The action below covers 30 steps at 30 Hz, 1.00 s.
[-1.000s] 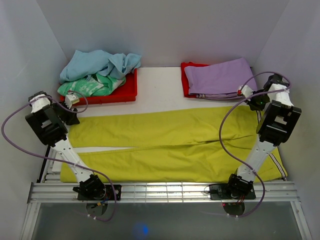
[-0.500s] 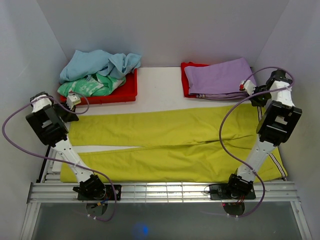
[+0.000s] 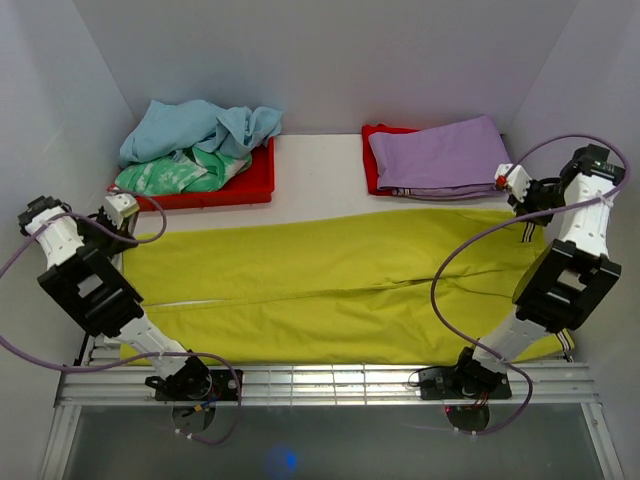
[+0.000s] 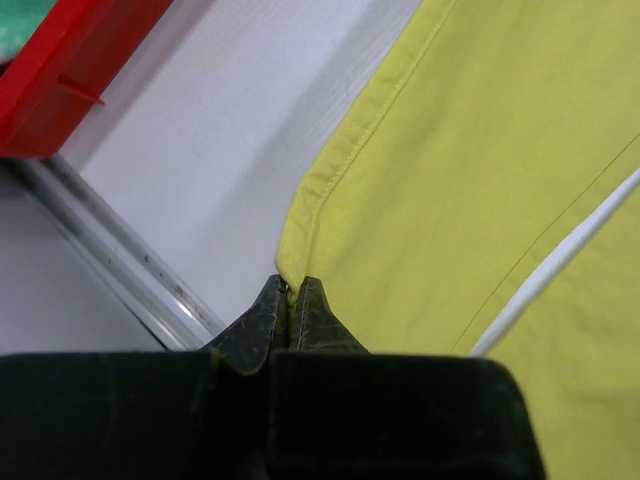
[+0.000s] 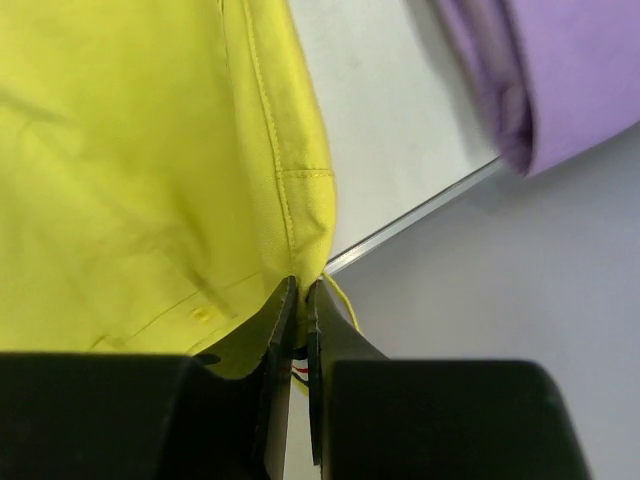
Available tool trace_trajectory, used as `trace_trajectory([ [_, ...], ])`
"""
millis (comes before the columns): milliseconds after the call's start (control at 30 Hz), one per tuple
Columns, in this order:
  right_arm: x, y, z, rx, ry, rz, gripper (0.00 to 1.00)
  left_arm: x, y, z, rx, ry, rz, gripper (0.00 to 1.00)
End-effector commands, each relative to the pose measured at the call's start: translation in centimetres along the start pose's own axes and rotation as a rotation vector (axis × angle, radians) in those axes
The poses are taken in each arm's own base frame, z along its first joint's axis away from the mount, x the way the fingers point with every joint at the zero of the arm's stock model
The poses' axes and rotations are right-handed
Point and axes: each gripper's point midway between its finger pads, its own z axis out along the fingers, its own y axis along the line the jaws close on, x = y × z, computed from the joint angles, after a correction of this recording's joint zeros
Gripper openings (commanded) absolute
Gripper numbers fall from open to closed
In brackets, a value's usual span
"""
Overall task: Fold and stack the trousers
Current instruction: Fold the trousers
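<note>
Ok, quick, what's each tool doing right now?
Left tool: shut on the yellow trousers' leg hem corner.
Right tool: shut on their waistband corner.

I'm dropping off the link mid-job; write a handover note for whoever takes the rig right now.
Left gripper: shut on the yellow trousers, at the far left hem corner.
Right gripper: shut on their far right waistband corner.
They lie spread across the table, unfolded.
Done: purple trousers folded on the right red tray.
Left: fold the yellow pair, stack it on the purple; blue garment and green garment wait in the left red tray.
</note>
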Motion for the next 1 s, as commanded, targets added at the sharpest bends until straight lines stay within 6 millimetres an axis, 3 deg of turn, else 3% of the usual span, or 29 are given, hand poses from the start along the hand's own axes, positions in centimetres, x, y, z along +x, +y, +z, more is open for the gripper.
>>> trace_trajectory([
  [0, 1.8, 5.1, -2.3, -0.079, 0.014, -0.045, 0.08, 1.8, -3.9, -2.2, 0.005, 0.006, 0.028, 0.00],
  [67, 3.7, 8.1, -2.6, -0.132, 0.050, -0.035, 0.08, 3.2, -6.1, -3.4, 0.023, 0.034, 0.035, 0.00],
  [167, 5.7, 12.0, -2.6, -0.225, 0.115, -0.039, 0.08, 6.5, -10.7, -2.9, 0.132, 0.134, -0.013, 0.00],
  [200, 6.4, 14.8, -1.4, -0.297, 0.118, -0.014, 0.08, 7.2, -11.7, -2.6, 0.154, 0.154, -0.030, 0.00],
  [267, 7.3, 16.3, -0.5, -0.311, 0.147, -0.017, 0.08, 9.0, -14.0, -1.4, 0.190, 0.189, -0.107, 0.00],
  [300, 7.7, 18.4, 0.6, -0.358, 0.144, 0.003, 0.08, 9.5, -14.8, -0.9, 0.204, 0.197, -0.134, 0.00],
  [333, 8.1, 18.4, 1.3, -0.342, 0.161, 0.003, 0.08, 10.2, -15.0, -0.4, 0.202, 0.207, -0.149, 0.00],
  [367, 8.7, 19.0, 1.8, -0.358, 0.186, 0.007, 0.08, 11.2, -16.7, 0.3, 0.239, 0.233, -0.199, 0.00],
  [400, 9.1, 20.2, 2.5, -0.385, 0.195, 0.019, 0.08, 12.0, -17.3, 0.7, 0.244, 0.254, -0.217, 0.00],
  [433, 9.6, 20.3, 2.9, -0.385, 0.210, 0.028, 0.08, 13.0, -16.5, 1.2, 0.205, 0.279, -0.201, 0.00],
  [500, 10.6, 20.1, 4.0, -0.379, 0.245, 0.055, 0.08, 14.7, -18.0, 2.0, 0.218, 0.339, -0.239, 0.00],
  [667, 11.1, 18.9, 6.5, -0.371, 0.264, 0.140, 0.08, 17.6, -15.7, 4.2, 0.126, 0.435, -0.334, 0.00],
  [800, 10.7, 17.2, 8.5, -0.320, 0.272, 0.184, 0.08, 16.5, -10.8, 6.0, 0.026, 0.418, -0.384, 0.00],
  [967, 9.3, 15.8, 10.2, -0.311, 0.256, 0.210, 0.08, 14.1, -6.3, 9.0, -0.011, 0.417, -0.387, 0.00],
])
